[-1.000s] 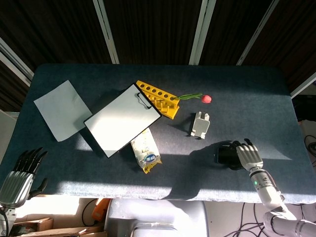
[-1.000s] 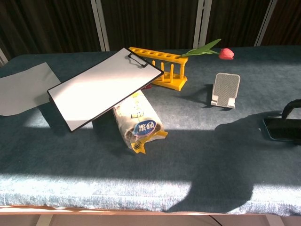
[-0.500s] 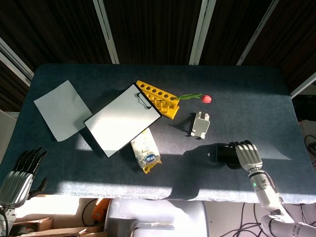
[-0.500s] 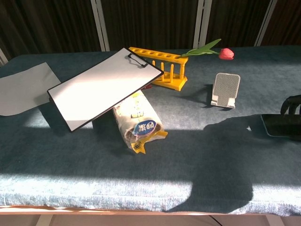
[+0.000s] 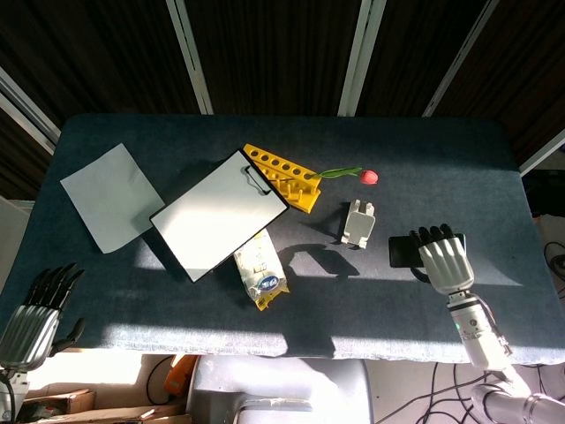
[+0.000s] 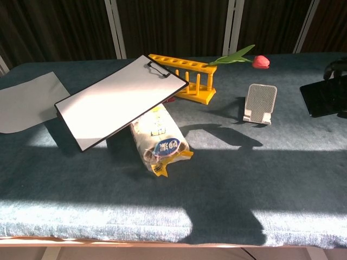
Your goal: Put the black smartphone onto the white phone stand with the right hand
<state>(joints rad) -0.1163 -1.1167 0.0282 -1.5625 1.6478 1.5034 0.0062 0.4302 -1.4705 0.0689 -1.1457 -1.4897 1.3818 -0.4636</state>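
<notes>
Two hands are in view, and only the right hand (image 5: 443, 261) is working: its fingers (image 5: 430, 236) are curled over the flat black smartphone (image 5: 404, 251), holding it from above. Half a second ago the phone lay low by the desk's near right edge, in shadow. Now it is lifted off the dark blue felt-covered desk (image 5: 441, 168) and carried up and toward the stand; in the chest view it shows as a dark slab (image 6: 323, 99) at the right edge of the frame, raised and catching sunlight, while the hand's shadow has slid leftward across the desk. The small white ribbed phone stand (image 5: 358, 223) sits upright just to the left of the phone, unoccupied, its cradle facing the robot.

By my reading the grasp has succeeded and the transport is under way; what remains is to swing the phone leftward, tip it to match the stand's slope and seat its lower edge on the lip. The stand looks light, so a nudge could push it over.

Down at the lower left corner, off the desk, the left hand (image 5: 33, 309) hangs with its fingers apart and nothing in them.
</notes>
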